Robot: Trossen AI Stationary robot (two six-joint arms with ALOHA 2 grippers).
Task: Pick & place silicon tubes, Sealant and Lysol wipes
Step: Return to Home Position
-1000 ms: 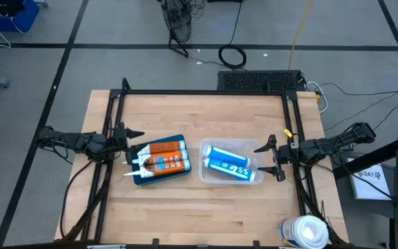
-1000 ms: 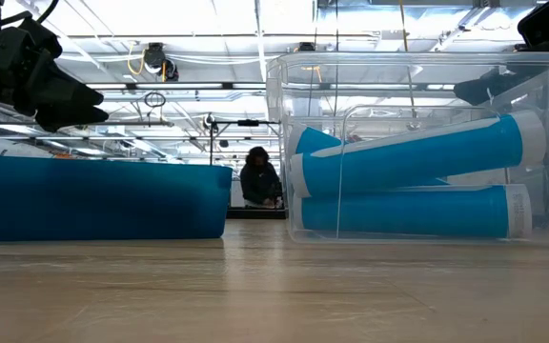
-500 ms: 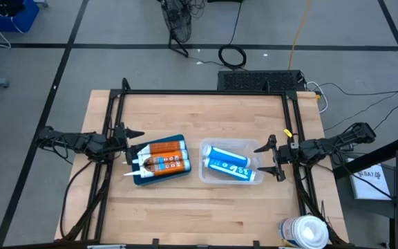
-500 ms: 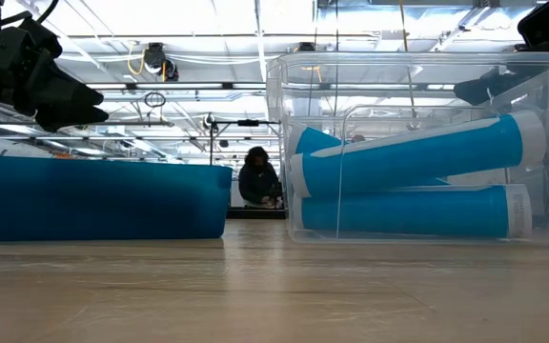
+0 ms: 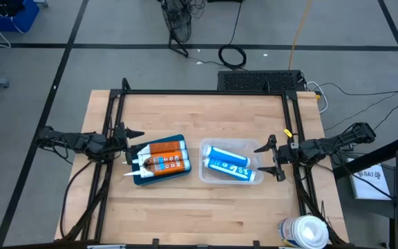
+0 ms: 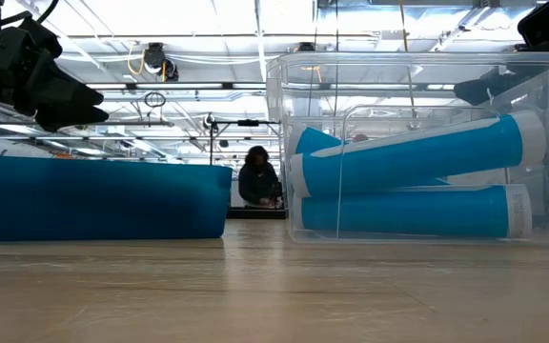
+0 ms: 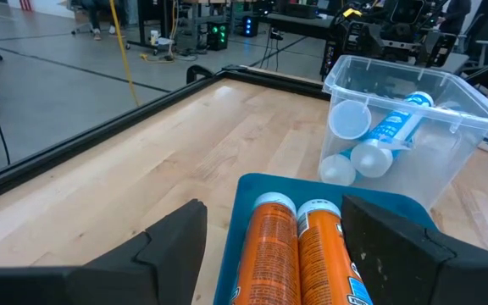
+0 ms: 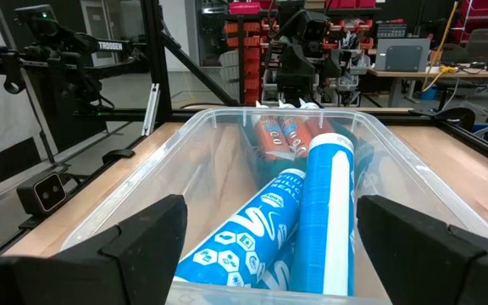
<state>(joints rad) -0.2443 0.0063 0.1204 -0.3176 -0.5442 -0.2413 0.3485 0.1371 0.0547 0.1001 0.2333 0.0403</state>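
Three orange tubes (image 5: 163,157) lie side by side in a blue tray (image 5: 177,175) left of the table's middle; two also show in the left wrist view (image 7: 299,254). Blue-and-white tubes (image 5: 228,164) lie in a clear bin (image 5: 204,173) to the tray's right, stacked on one another (image 8: 307,212). The Lysol wipes canister (image 5: 305,232), with a white lid, is at the table's near right corner. My left gripper (image 5: 134,147) is open, just left of the tray. My right gripper (image 5: 263,158) is open, just right of the bin.
A black metal frame (image 5: 202,92) runs along the table's far, left and right edges. Bare wood lies in front of and behind the tray and bin. A person (image 6: 258,178) is far behind the table in the room.
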